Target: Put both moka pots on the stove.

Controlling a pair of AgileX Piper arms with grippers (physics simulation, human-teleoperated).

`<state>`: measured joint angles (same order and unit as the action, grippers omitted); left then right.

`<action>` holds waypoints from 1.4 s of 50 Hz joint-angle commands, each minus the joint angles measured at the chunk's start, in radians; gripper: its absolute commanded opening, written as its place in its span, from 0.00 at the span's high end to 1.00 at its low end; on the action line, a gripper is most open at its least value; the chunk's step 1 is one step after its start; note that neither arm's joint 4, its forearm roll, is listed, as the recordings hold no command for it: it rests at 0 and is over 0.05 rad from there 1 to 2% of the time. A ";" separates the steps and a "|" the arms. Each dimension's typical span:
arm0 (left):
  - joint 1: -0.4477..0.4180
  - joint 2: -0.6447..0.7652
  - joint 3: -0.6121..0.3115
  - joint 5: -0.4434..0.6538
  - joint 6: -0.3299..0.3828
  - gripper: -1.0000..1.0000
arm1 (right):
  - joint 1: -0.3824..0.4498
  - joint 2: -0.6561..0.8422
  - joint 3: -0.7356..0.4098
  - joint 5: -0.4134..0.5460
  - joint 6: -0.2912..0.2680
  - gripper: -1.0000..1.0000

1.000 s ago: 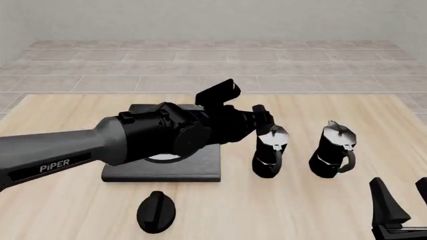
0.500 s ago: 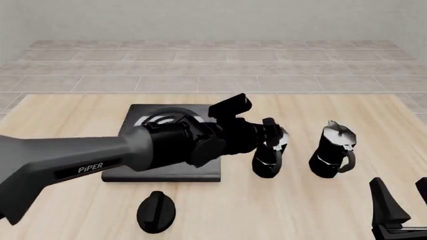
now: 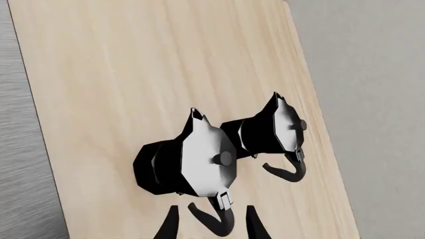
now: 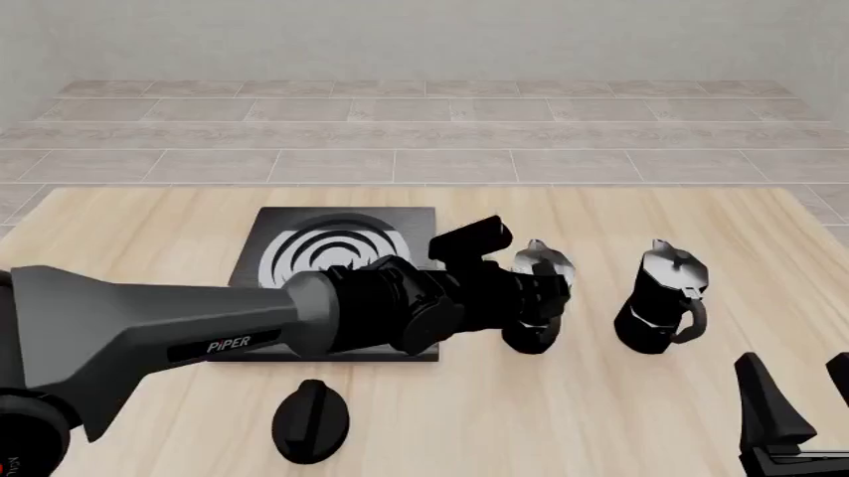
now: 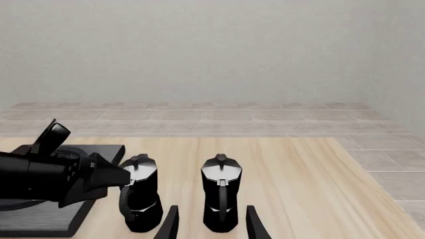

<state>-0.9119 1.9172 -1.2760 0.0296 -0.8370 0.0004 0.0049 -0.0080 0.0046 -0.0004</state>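
Left gripper [image 4: 542, 288] at the near pot [image 4: 535, 298], jaws apart.
Its handle sits between the open fingers [image 3: 167, 226]; right gripper [image 5: 209, 224] is open, holding nothing.

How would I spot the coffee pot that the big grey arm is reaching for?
Find the flat black stove slab with silver rings on the wooden table. Two glossy black moka pots stand to its right; yours is the nearer pot, beside the slab. Unlike the far-right pot, it has the left end effector at it.
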 commanded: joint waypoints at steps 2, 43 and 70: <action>-0.019 0.034 0.012 -0.025 -0.018 0.00 | 0.000 0.000 0.002 -0.002 0.000 0.00; -0.050 0.116 -0.060 -0.012 -0.026 1.00 | 0.000 0.000 0.002 -0.002 0.000 0.00; -0.017 0.029 -0.076 0.092 0.047 1.00 | 0.000 0.000 0.002 -0.002 0.000 0.00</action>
<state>-0.9605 1.9896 -1.3371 0.0697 -0.8328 0.0004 0.0049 -0.0080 0.0046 -0.0003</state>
